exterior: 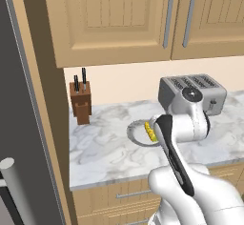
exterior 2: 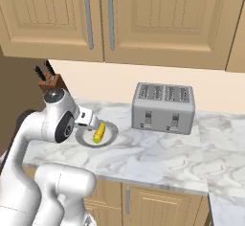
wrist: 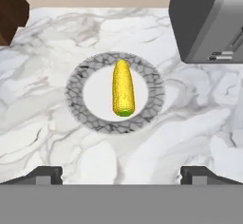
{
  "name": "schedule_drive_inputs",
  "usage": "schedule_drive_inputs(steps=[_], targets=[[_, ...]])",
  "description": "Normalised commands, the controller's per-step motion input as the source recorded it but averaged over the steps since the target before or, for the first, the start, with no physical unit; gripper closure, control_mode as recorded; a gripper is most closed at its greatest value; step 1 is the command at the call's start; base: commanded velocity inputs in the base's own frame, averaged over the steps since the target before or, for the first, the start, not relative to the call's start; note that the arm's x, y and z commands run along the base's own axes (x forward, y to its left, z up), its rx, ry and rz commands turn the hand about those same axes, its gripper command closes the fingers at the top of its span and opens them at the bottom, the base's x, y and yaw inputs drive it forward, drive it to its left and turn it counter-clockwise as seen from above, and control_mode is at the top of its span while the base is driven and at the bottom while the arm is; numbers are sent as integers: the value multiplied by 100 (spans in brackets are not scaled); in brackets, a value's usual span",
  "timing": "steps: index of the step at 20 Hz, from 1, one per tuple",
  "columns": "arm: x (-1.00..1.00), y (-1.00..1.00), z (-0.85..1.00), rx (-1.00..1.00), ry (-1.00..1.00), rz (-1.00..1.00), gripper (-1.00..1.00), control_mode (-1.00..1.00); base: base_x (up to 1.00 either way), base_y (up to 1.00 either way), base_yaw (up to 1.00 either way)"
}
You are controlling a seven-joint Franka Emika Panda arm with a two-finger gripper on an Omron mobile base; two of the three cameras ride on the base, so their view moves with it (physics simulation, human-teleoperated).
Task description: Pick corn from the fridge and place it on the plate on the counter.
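You are looking at a scene where nothing readable is showing. The toaster [exterior 2: 164, 107], the knife block [exterior: 81, 102] and the cabinet doors [exterior 2: 158, 14] are carrying no lettering, labels or numbers.

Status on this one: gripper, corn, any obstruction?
Gripper open, above the plate. Corn lying on plate, released. Toaster beside plate, apart. Nothing in the way.

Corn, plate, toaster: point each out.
corn [wrist: 123, 88], hand view, middle of the cob.
plate [wrist: 76, 95], hand view, left rim.
toaster [exterior 2: 163, 116], right base view, front face.
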Motion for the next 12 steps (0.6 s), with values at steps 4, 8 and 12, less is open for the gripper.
schedule_drive_inputs(steps=[4,8,12], targets=[[-49,7,89,0,11,0,-100,-100,0,0,0],[-43,0,69,0,11,0,-100,-100,0,0,0],[-49,0,31,0,5,0,-100,-100,0,0,0]])
